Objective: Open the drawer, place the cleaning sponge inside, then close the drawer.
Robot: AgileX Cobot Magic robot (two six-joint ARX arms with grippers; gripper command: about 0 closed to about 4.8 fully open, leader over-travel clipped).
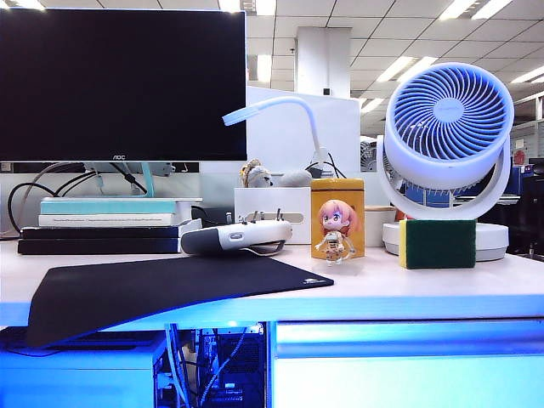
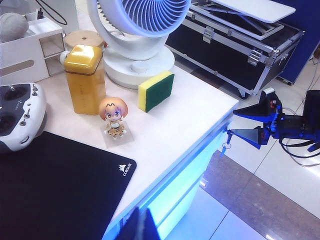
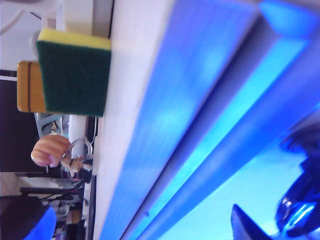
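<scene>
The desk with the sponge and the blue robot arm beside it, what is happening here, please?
Nothing is held yet. The cleaning sponge stands on edge on the desk in front of the fan, near the yellow tin and the small figure. The right hand is open, off the desk's edge beside the front of the drawer, which looks closed. The left hand is above the black mat; it is closed and empty.

Low frontal exterior; wrists overlapping desk edge [image 2: 200, 145]
</scene>
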